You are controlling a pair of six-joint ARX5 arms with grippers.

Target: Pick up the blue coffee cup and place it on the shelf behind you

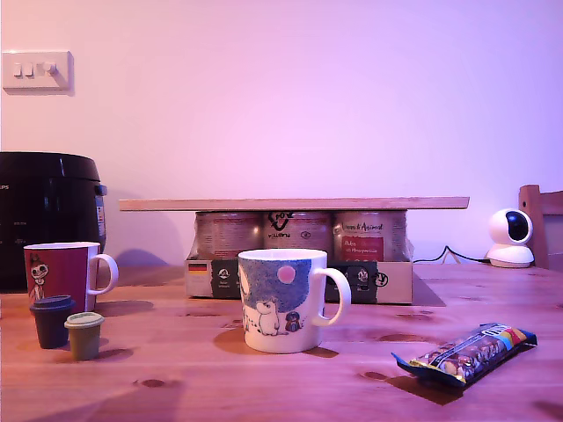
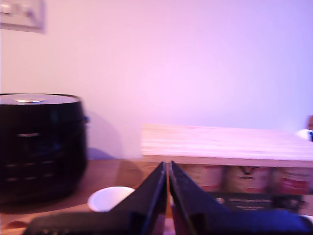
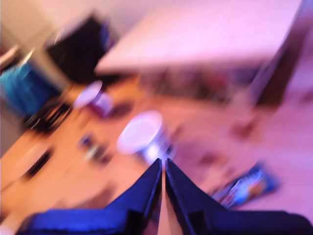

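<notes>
The blue coffee cup (image 1: pixel 281 299) stands upright on the wooden table, mid-front in the exterior view, with its handle toward that view's right. Behind it the shelf (image 1: pixel 295 203), a thin light plank, rests on top of cans. Neither arm shows in the exterior view. My first gripper (image 2: pixel 167 169) is shut and empty, level with the shelf (image 2: pixel 225 144); which mug the white rim (image 2: pixel 110 198) below it belongs to I cannot tell. My second gripper (image 3: pixel 164 164) is shut and empty, high above the table. In its blurred view the cup (image 3: pixel 142 133) lies ahead of the tips.
A cardboard tray of cans (image 1: pixel 299 264) carries the plank. A red mug (image 1: pixel 62 277), a dark blue capsule cup (image 1: pixel 51 321) and a small green cup (image 1: pixel 84 335) stand at the exterior view's left before a black cooker (image 1: pixel 48 220). A snack packet (image 1: pixel 466 353) and a white camera (image 1: pixel 510 237) are at its right.
</notes>
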